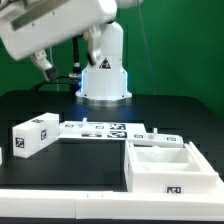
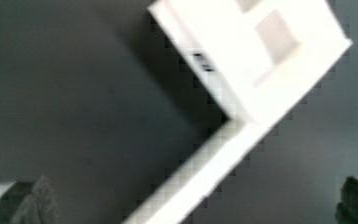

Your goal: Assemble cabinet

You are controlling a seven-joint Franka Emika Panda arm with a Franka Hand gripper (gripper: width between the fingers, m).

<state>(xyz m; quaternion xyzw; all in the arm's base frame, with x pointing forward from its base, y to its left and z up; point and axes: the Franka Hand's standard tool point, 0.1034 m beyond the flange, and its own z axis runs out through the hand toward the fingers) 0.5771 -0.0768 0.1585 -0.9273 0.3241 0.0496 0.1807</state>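
Observation:
The cabinet's open compartmented shell (image 1: 170, 166) stands on the black table at the exterior view's right front, with a tag on its front face. A smaller white tagged block (image 1: 35, 137) lies at the left. My gripper (image 1: 45, 66) hangs high above the table at the upper left, far from both. In the wrist view the shell (image 2: 274, 45) shows far below, and a white rail (image 2: 211, 165) runs away from its corner. My gripper (image 2: 190, 192) is open and empty. Its dark fingers (image 2: 23, 200) stand wide apart at the frame edges.
The marker board (image 1: 108, 130) lies flat between the block and the shell. The robot's white base (image 1: 105, 78) stands behind it. A low white rail (image 1: 60, 200) runs along the table's front edge and up beside the shell.

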